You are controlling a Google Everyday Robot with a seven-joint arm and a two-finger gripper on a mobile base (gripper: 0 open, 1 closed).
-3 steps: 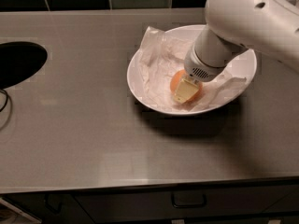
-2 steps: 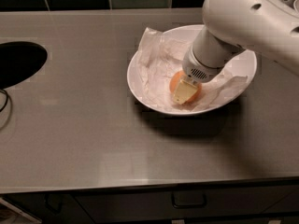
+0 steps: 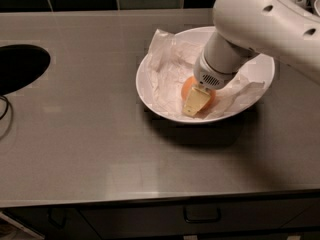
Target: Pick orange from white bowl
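The white bowl stands on the steel counter right of centre, lined with crumpled white paper. The orange lies in the bowl's near middle, partly hidden. My gripper comes down from the white arm at the upper right. It is inside the bowl, right at the orange, and its yellowish tip covers the front of the fruit. The orange still rests low in the bowl on the paper.
A black round sink opening is at the left edge of the counter. A dark tiled wall runs along the back. A drawer handle sits below the counter's front edge. A thin cable hangs at far left.
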